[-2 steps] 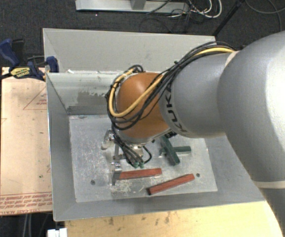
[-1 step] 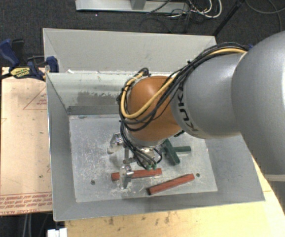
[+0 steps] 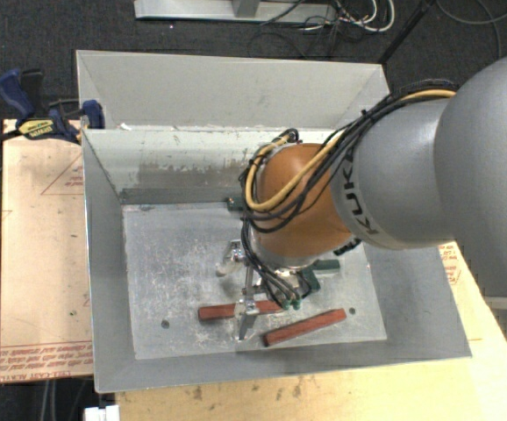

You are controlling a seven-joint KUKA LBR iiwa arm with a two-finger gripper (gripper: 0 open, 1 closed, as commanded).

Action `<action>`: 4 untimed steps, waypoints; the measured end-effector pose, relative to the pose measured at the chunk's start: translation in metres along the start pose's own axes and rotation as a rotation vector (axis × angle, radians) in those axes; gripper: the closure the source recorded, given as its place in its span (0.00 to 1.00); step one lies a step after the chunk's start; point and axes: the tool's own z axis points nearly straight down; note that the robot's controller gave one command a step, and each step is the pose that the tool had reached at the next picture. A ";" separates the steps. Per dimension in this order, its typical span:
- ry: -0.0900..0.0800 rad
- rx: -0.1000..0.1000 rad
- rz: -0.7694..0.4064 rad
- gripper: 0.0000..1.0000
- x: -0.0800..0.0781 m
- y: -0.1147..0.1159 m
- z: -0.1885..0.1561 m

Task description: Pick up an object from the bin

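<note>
My gripper (image 3: 247,312) reaches down to the bin floor near the front middle, under the arm's orange cover. It stands right at a short red-brown stick (image 3: 218,312) that lies flat, its right end passing behind the gripper. Whether the stick is gripped I cannot tell. A second, longer red-brown stick (image 3: 304,326) lies slightly tilted just to the right, close to the front wall. A small silver metal piece (image 3: 232,258) rests on the floor just left of the cover.
A dark green piece (image 3: 326,266) peeks out at the cover's right side, and another green bit (image 3: 234,203) lies by the back wall. The arm and its cables hide the bin's middle and right. Bare floor shows to the left.
</note>
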 end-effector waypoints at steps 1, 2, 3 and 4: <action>-0.008 -0.001 -0.094 0.00 -0.005 -0.006 0.028; -0.025 -0.006 0.190 1.00 0.003 -0.004 0.023; -0.025 -0.006 0.191 1.00 0.003 -0.004 0.023; -0.019 -0.005 0.191 1.00 0.004 -0.004 0.020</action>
